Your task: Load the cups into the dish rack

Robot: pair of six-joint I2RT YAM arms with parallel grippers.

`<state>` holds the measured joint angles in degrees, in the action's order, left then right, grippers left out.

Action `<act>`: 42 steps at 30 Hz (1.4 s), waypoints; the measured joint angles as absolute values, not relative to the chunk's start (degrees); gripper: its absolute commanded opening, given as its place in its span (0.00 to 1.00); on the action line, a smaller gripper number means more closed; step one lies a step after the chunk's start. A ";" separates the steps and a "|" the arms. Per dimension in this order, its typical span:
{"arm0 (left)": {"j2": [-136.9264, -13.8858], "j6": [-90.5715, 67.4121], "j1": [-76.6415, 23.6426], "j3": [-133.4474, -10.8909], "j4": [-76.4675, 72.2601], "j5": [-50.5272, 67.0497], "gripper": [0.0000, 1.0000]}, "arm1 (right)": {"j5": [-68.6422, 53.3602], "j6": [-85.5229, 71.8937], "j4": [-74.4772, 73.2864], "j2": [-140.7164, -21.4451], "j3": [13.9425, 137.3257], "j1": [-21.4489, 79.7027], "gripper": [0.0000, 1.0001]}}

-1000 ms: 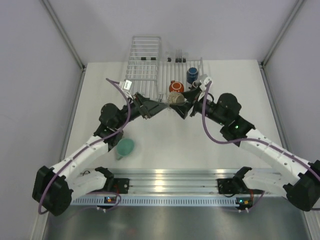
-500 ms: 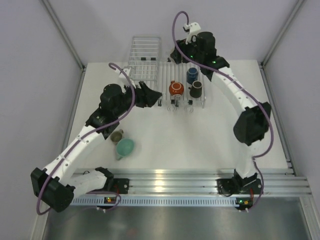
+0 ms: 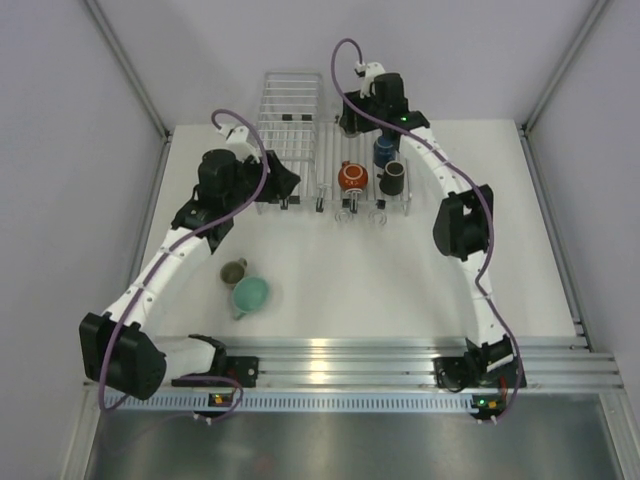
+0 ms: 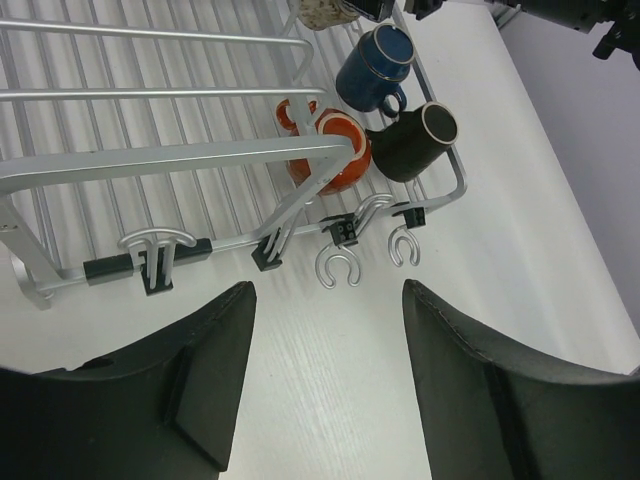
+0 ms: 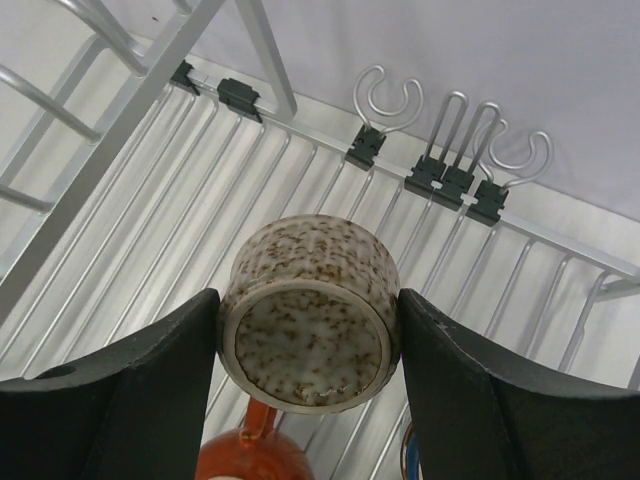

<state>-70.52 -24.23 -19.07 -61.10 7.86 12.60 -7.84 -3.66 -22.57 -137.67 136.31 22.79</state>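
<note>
You are seeing three mugs [image 3: 352,177] sitting in the dish rack [image 3: 395,207], the wire basket [image 3: 290,120] standing just left of it, and two more mugs [image 3: 250,293] resting on the table [image 3: 400,280] at near left.

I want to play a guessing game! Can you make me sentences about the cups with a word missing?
The speckled beige cup is held in the ___ arm's jaws.
The dish rack has ___ cups sitting in it.
The mint-teal cup sits on the ___.
The left arm's jaws hold ___.
Missing words: right, three, table, nothing.
</note>
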 measured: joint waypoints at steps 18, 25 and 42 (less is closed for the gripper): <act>-69.23 -24.38 -16.14 -58.67 7.77 15.86 0.65 | -6.94 -2.63 -23.68 -142.71 137.08 22.59 0.00; -68.38 -24.53 -15.68 -58.46 7.77 16.27 0.65 | -4.75 -0.25 -23.66 -143.68 137.08 22.59 0.01; -67.83 -24.53 -14.57 -58.28 7.81 16.84 0.65 | -2.70 2.46 -23.68 -144.09 137.38 22.44 0.15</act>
